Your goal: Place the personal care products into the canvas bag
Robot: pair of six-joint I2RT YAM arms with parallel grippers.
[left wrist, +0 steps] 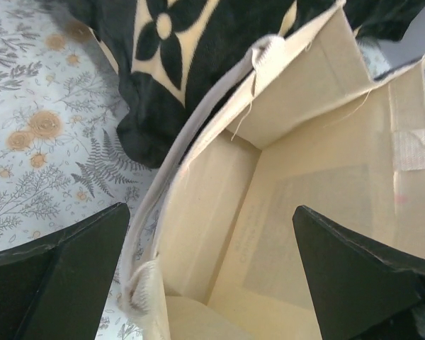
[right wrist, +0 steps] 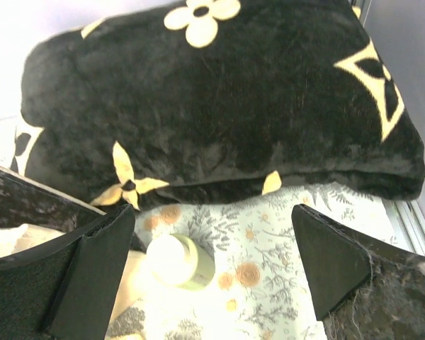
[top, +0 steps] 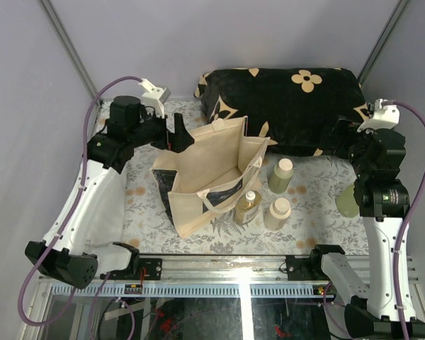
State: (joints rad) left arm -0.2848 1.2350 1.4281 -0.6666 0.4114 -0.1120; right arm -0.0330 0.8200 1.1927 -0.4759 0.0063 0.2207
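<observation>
The black left gripper (left wrist: 211, 212) is hanging nearest the lens. Its fingers (left wrist: 57, 283) are standing wide apart and clasping nothing, one on either side of the left wall of the beige canvas tote bag (left wrist: 283, 212). The bag is standing open on the floral tablecloth (top: 308, 207), and nothing is showing inside it.

Just right of the bag, the clear amber-yellow bottle with a small white cap (top: 247, 207) is standing beside the cream bottle with a wide cap (top: 277, 212). The olive-green bottle with a pale round cap (right wrist: 180, 261) is waiting behind them. A second olive-green bottle (top: 347, 200) is partly hiding behind the right arm.

The right gripper (right wrist: 212, 212) is hovering with its fingers spread and empty. It is looking down on that first olive bottle in front of the black plush cushion with cream flowers (right wrist: 219, 106).

You are probably lining up the first pick. Pinch the bag's wall with the left gripper so the mouth is staying wide. Bring the right gripper down squarely over the olive bottle and take it by the body, under the cap, since the round sides are likely slippery. Lift it clear of the rim before letting go.
</observation>
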